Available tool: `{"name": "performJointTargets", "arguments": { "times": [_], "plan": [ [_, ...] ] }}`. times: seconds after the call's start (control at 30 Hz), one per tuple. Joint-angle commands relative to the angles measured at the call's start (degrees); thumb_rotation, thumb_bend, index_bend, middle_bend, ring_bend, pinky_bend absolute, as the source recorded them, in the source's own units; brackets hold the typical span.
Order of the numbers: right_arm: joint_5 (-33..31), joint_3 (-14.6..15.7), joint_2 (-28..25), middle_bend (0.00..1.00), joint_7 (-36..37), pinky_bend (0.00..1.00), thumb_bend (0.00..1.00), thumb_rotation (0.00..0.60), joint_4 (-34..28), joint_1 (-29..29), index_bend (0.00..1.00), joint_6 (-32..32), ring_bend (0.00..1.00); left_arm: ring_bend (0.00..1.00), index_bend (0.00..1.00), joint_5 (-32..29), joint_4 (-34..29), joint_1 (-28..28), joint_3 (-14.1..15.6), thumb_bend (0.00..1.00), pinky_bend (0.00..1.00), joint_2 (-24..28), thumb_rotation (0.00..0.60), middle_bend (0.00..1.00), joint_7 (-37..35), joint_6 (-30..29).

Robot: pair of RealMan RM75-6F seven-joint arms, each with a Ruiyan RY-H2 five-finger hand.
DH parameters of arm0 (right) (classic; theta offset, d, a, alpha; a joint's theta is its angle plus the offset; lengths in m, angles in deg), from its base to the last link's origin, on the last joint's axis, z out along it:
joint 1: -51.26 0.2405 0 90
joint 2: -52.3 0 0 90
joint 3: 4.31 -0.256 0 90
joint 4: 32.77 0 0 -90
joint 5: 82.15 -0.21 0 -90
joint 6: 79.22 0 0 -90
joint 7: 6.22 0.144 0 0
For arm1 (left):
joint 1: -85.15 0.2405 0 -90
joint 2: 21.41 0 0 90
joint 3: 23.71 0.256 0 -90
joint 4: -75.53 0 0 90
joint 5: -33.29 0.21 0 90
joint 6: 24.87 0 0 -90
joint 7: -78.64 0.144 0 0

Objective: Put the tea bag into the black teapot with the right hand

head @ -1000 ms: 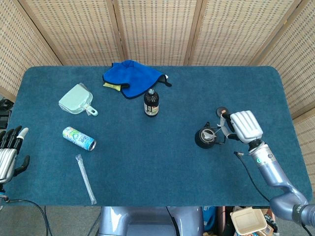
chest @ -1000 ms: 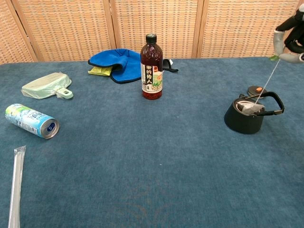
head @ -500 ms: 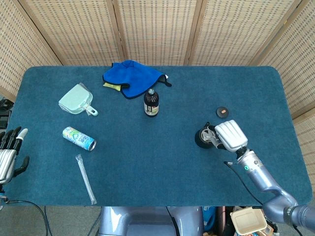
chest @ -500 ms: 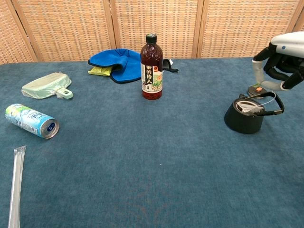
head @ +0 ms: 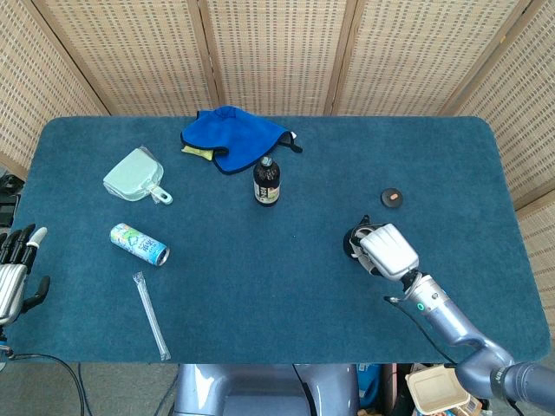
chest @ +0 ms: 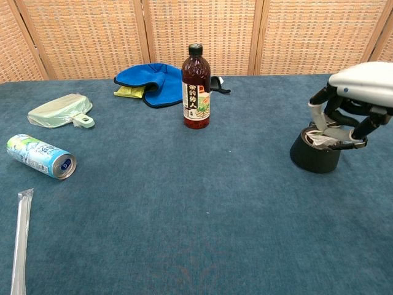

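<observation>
Left hand: my left hand (head: 12,276) hovers over the left edge of the table (head: 286,286), fingers apart and holding nothing; only the head view shows it.
Left side of the table: a pale green dustpan (head: 135,176) lies toward the far left corner, a can (head: 139,243) on its side nearer me, and a clear plastic-wrapped straw (head: 151,315) by the near edge. The chest view shows the can's open end facing the camera, which the head view does not.
Far edge, middle: a blue cloth (head: 234,137) lies crumpled with something yellow-green tucked under its left side; a dark bottle (head: 266,182) stands upright just in front of it. Its label is readable only from the chest camera.
Black teapot: the black teapot (chest: 314,155) stands toward the right side of the table; from above my hand covers most of it.
Tea bag: the tea bag (chest: 324,140) shows as white at the pot's mouth, in the chest view alone.
Right hand: my right hand (chest: 350,101) hovers directly over the pot, fingers curled down around its opening; I cannot tell whether they grip anything.
Lid: a small dark lid (head: 393,198) with an orange centre lies beyond the pot, seen only from above.
</observation>
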Motion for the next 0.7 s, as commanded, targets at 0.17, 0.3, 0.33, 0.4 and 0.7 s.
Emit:
{"name": "performJointTargets", "arguments": {
  "times": [0.17,0.3,0.33,0.4,0.7],
  "plan": [
    [1.2,1.4,1.0,0.86,-2.0,0.98,0.61,0.6,0.4,0.3,0.53,1.2,0.87,0.0,0.0,0.1,0.1,0.1,0.1,0.48,0.0,0.0,0.6,0.0,-0.1,-0.1],
    [1.1,2.3,1.2,0.86,-3.7,0.98,0.6,0.6,0.2,0.6,0.5,2.8,0.87,0.0,0.0,0.2,0.2,0.3,0.2,0.48,0.0,-0.1,0.6,0.0,-0.3,-0.3],
    [1.0,2.3,1.2,0.85,-3.8,0.98,0.6,0.6,0.1,0.6,0.49,2.9,0.87,0.0,0.0,0.2,0.3,0.3,0.2,0.48,0.0,-0.1,0.6,0.0,-0.4,-0.3],
    [0.8,2.2,1.1,0.85,-4.0,0.98,0.6,0.6,-0.2,0.6,0.46,3.0,0.87,0.0,0.0,0.2,0.4,0.4,0.2,0.48,0.0,-0.1,0.6,0.0,-0.5,-0.4],
    [-1.6,1.5,-2.1,0.87,-4.1,0.98,0.6,0.6,-3.4,1.3,0.32,5.3,0.87,0.0,0.0,0.4,0.8,0.5,0.2,0.48,0.0,-0.2,0.6,0.0,-1.0,-0.5]
  ]
}}
